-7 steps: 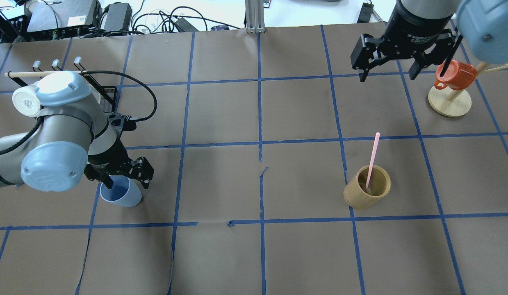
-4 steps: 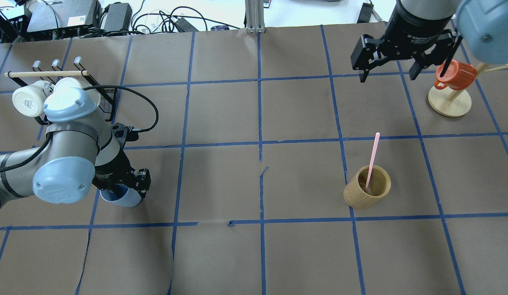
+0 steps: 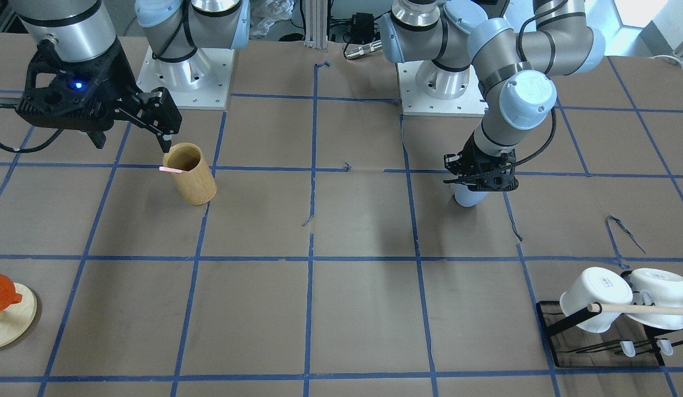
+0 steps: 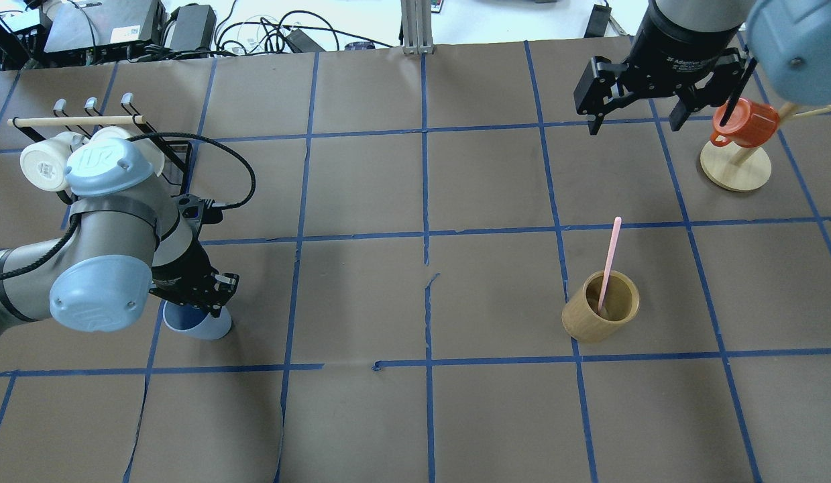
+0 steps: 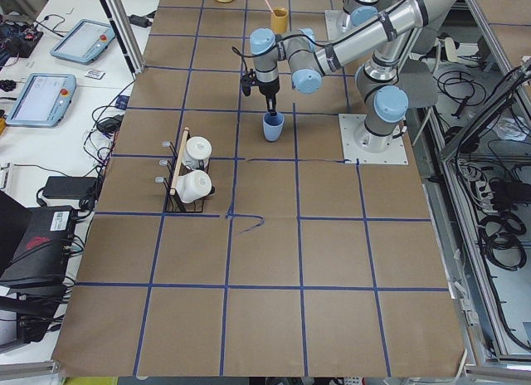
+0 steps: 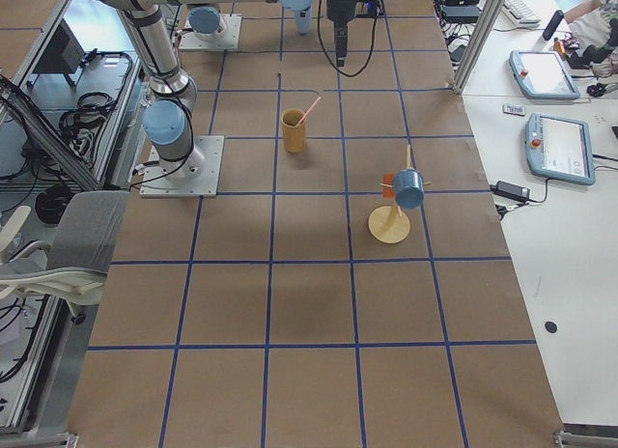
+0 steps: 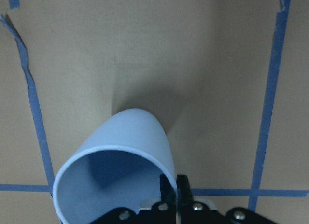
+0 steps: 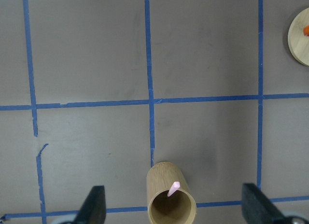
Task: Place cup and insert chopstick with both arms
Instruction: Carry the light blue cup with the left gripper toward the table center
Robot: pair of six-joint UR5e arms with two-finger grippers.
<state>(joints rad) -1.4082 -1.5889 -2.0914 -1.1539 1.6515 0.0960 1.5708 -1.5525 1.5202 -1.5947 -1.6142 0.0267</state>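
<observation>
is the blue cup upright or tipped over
Upright: the blue cup stands mouth up, as the side view also shows, with the left gripper pinching its rim from above.

Taped table (image 4: 415, 201), blue cup (image 4: 204, 327), bamboo holder (image 4: 586, 322), rack (image 3: 595, 350), stand (image 4: 735, 171)

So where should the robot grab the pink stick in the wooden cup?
Grab the pink stick on the part poking out above the wooden cup. Come from above with the open right gripper, one finger each side. Its lower end sits inside the cup, so only the leaning top is free.
</observation>
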